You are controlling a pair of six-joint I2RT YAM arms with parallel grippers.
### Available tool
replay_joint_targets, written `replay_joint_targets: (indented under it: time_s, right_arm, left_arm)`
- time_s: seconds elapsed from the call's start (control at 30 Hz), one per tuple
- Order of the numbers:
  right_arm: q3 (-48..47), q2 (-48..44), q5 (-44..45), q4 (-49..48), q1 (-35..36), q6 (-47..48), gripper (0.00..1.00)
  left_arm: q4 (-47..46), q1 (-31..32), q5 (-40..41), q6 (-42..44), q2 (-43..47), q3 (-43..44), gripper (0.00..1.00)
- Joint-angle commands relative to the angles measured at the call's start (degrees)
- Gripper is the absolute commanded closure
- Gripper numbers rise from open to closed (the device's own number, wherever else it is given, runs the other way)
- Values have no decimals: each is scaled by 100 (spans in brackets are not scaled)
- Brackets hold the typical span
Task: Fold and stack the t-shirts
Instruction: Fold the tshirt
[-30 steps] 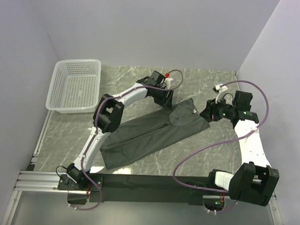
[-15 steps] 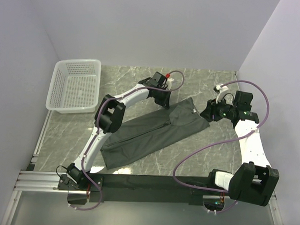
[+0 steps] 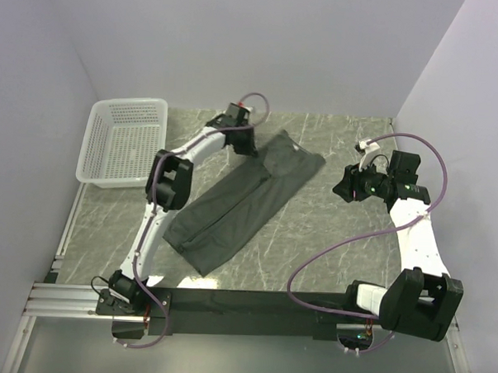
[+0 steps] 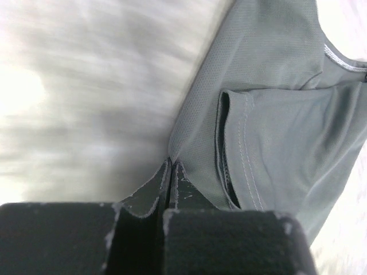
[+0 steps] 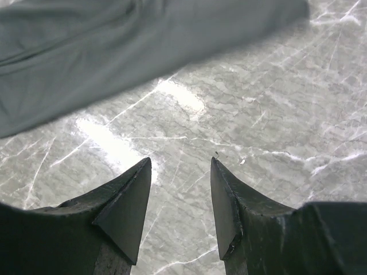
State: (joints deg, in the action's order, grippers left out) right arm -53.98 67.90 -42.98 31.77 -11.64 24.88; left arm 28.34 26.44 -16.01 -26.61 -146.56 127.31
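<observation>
Now that the left gripper (image 4: 172, 175) has clamped onto an edge of the t-shirt (image 3: 236, 207), the garment has been dragged toward the far edge of the table (image 3: 337, 248) and lies diagonally, left of centre. The right gripper (image 5: 180, 183) hovers with its jaws parted over bare marble beside the shirt.

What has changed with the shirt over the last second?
The left claw closed on the t-shirt at its edge and dragged it left and farther back, and the whole shirt swung with it. The right claw, open above the table, and the basket stayed put.
</observation>
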Motion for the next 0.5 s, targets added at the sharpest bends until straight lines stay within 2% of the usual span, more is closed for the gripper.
replay_joint_targets:
  time_s: [0.0,0.2,0.3,0.47]
  right_arm:
    - [10,66,18,-110,-66,-71,47]
    - [19,118,88,-136,-66,-107,47]
    - [36,136,97,-145,-58,-124,47]
    - [36,154,115,-136,-58,-133,47]
  left_arm:
    - [-259,-498,633,-774,-57,225,100]
    - [-284,-903,1949,-1565,224,-108,100]
    - [-399,-1035,1988,-1970,356,-267,100]
    - [-487,-1062,2005,-2146,567,-468,99]
